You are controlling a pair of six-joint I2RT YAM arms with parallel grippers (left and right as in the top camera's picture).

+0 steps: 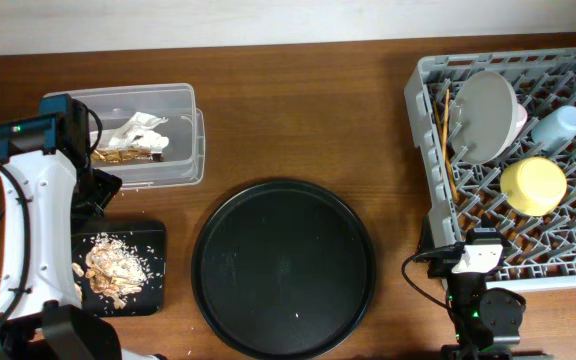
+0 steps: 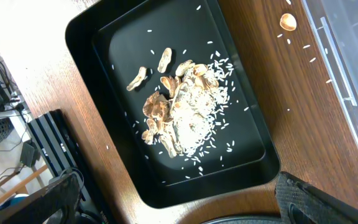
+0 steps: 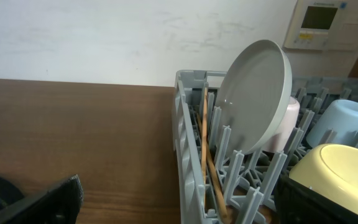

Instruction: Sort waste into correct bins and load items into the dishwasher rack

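Note:
The light-grey dishwasher rack (image 1: 428,150) at the right holds the grey plate (image 1: 486,115) on edge, the pink cup (image 1: 519,120) behind it, the light-blue cup (image 1: 558,125), the yellow bowl (image 1: 533,185) and the chopsticks (image 1: 449,140). The clear tub (image 1: 183,165) holds the white-and-gold wrapper (image 1: 133,140). The shallow black tray (image 2: 104,74) holds brown scraps and rice (image 2: 179,109). My left gripper (image 2: 179,208) is open and empty above the tray's far edge. My right gripper (image 3: 179,199) is open and empty by the rack's left wall (image 3: 185,124), near the chopsticks (image 3: 205,143).
The large round black tray (image 1: 283,268) lies in the middle of the table. One stray scrap (image 2: 288,22) and a few rice grains lie on the wood between the black tray and the clear tub (image 2: 353,62). Cables and a dark stand are beyond the table's near edge.

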